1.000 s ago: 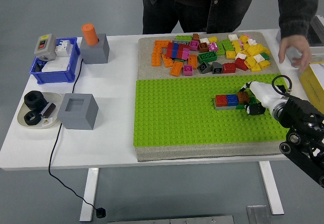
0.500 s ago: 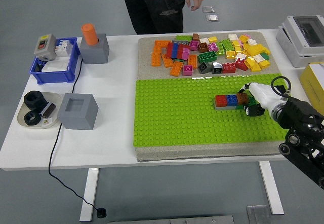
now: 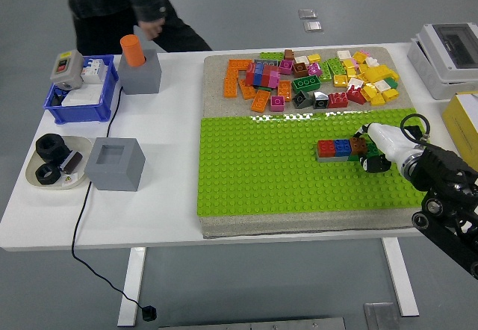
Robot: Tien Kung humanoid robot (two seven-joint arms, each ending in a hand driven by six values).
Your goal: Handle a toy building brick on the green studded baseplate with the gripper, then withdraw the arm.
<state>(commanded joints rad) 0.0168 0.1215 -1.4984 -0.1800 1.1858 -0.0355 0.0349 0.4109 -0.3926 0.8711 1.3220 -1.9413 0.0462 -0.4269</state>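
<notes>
Bricks sit in a short row, red, blue, brown w/ green beside, on the green baseplate, right of frame centre. Right hand comes in from the lower right; its white fingers touch the row's right end by the brown/green pieces. Can't tell if the fingers are clamped on a brick or just resting against it: the tips are small and partly hidden behind the hand's own dark parts. Black arm is cut off by the right frame edge.

Loose pile of mixed-colour bricks lies on the grey mat above the baseplate, upper centre to upper right; single pieces hard to separate.

Left part of the bench: blue bin w/ a switch box in it, grey block holding an orange cylinder, hollow grey cube, plate w/ black parts. Cable drops off the near edge.

Person at upper left, cut off by the top edge; one hand hangs just above the grey block, contact unclear. Grey box and yellow item are cropped at the right edge.
</notes>
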